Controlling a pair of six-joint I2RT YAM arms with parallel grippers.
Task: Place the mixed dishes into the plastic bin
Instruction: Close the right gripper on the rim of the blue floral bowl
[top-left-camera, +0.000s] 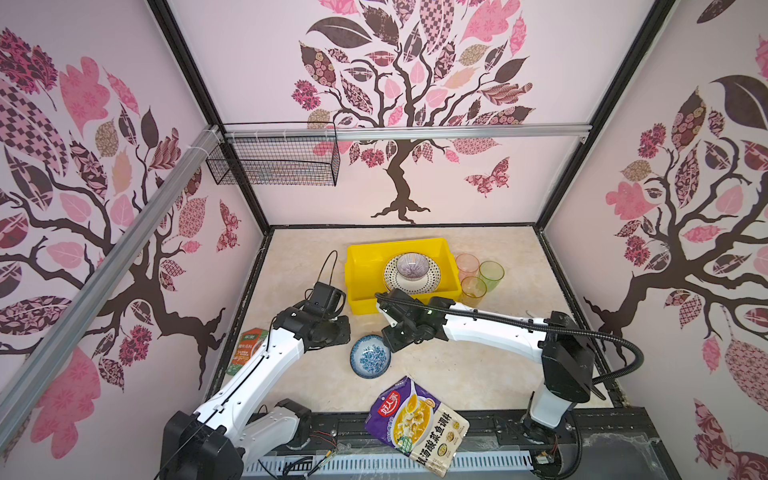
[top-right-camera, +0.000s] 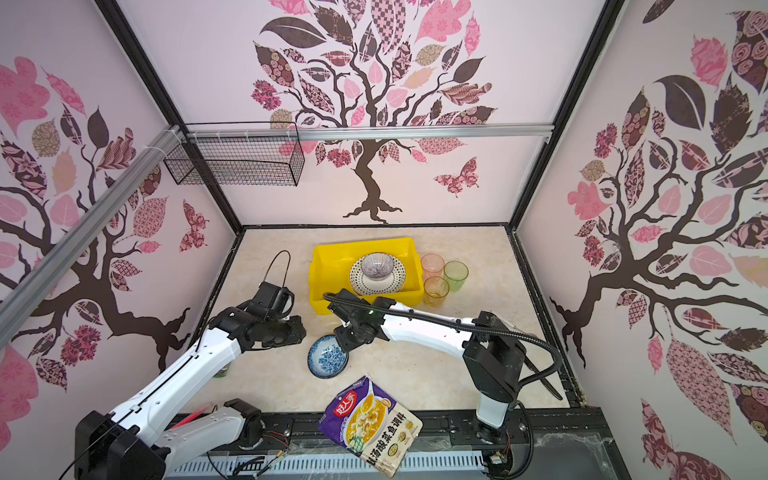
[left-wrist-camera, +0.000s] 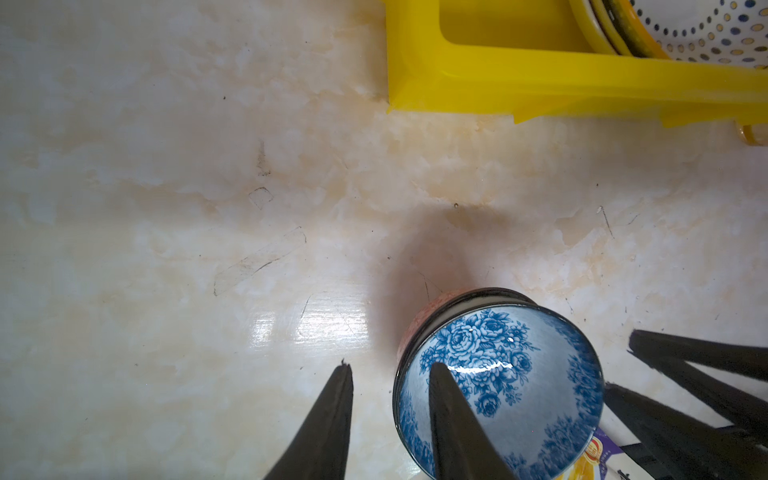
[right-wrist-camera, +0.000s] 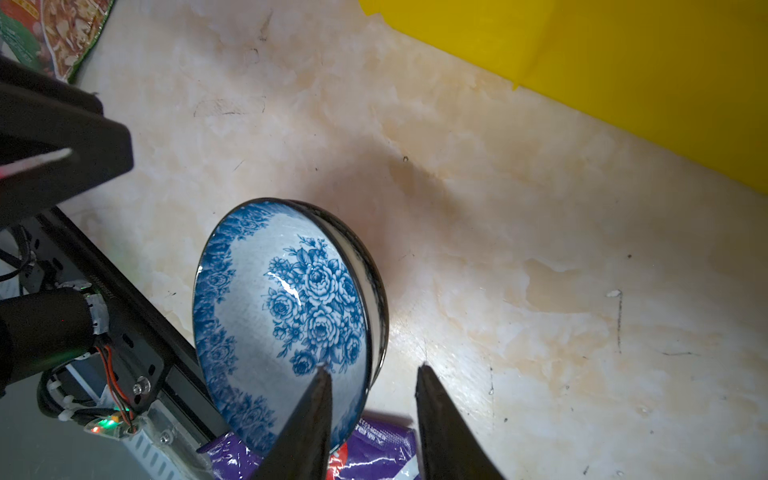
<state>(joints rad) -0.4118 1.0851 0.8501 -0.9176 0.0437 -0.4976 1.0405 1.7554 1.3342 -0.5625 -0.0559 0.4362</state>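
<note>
A blue floral bowl sits on the marble table in front of the yellow plastic bin. The bin holds a dotted plate stacked on other plates, with a lined bowl on top. Pink, green and amber tumblers stand on the table right of the bin. My left gripper hangs open at the bowl's left rim, one finger over the inside. My right gripper is open at the bowl's right rim, which lies between its fingers unclamped.
A purple food pouch lies at the table's front edge, just in front of the bowl. A green-orange seasoning packet lies under the left arm. A black wire basket hangs on the back-left wall.
</note>
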